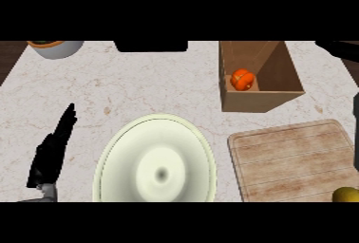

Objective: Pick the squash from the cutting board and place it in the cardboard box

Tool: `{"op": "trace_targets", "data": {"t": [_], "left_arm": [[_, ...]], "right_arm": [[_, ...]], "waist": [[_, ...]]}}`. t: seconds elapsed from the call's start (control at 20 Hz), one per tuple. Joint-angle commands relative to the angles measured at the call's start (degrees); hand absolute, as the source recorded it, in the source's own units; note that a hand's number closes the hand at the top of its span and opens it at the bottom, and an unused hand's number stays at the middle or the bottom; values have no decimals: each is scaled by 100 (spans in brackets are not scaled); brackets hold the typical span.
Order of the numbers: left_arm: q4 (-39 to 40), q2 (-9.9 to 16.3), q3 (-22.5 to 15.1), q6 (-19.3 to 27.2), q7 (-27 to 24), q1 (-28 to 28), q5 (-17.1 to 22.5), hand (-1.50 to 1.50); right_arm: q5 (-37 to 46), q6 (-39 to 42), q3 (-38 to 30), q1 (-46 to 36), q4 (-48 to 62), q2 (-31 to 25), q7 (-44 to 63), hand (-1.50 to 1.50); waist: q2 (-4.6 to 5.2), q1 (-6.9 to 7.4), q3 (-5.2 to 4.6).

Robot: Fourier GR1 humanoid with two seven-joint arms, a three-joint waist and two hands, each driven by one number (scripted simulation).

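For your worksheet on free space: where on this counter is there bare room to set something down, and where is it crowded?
Bare marble lies between the grey bowl and the cardboard box, above the plate. The cutting board is mostly bare; a yellow item sits at its lower right corner. It is tight between the left hand and the plate.

I have one view, from the robot's head. It looks steeply down on the tabletop [140,85], quite near, from the near edge up to the cardboard box [261,97] at the back.
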Motion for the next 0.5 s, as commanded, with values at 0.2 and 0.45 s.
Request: {"op": "trace_targets", "data": {"t": [0.2,0.45], "left_arm": [[88,21,82,-70,-176,18,68,0],[102,3,76,-73,-22,-48,33,0]], "right_arm": [[-1180,1104,-943,1176,-617,-1164,-216,-150],[-1843,2141,-1221,2317,-1348,-1406,-206,-150]], "waist": [[4,-18,2],[-2,-32,-2]]}}
